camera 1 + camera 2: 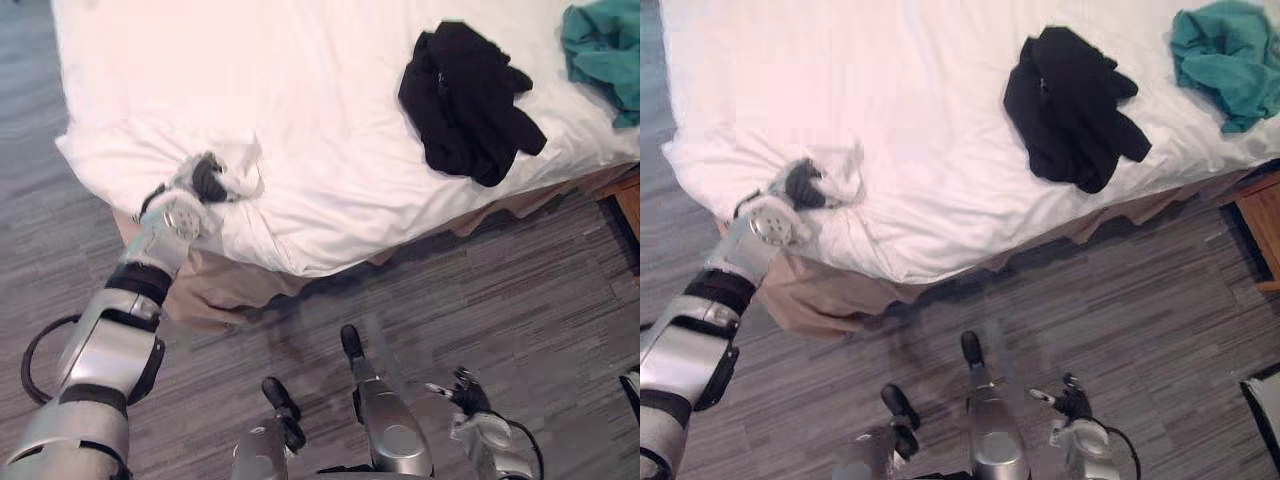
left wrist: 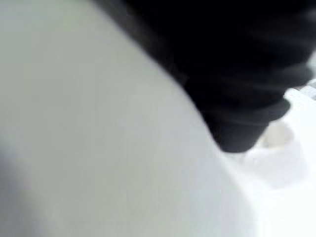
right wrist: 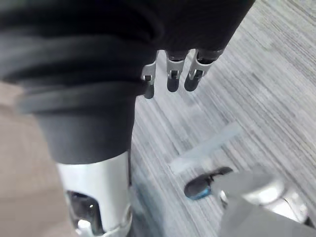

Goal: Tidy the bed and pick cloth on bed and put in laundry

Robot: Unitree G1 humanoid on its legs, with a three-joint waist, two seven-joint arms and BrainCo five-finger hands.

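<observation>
A black cloth (image 1: 465, 100) lies crumpled on the white bed sheet (image 1: 300, 120), right of the middle. A teal cloth (image 1: 605, 55) is heaped at the far right edge of the bed. My left hand (image 1: 200, 185) is at the bed's near left corner, its fingers curled into a bunched fold of the white sheet (image 2: 98, 148). My right hand (image 1: 468, 395) hangs low over the floor at the lower right, well away from the bed, with relaxed fingers (image 3: 172, 74) that hold nothing.
A tan bed skirt (image 1: 210, 290) hangs below the sheet at the near corner. Grey wood-grain floor (image 1: 520, 290) runs along the bed's front. A brown wooden piece of furniture (image 1: 1260, 225) stands at the right by the bed.
</observation>
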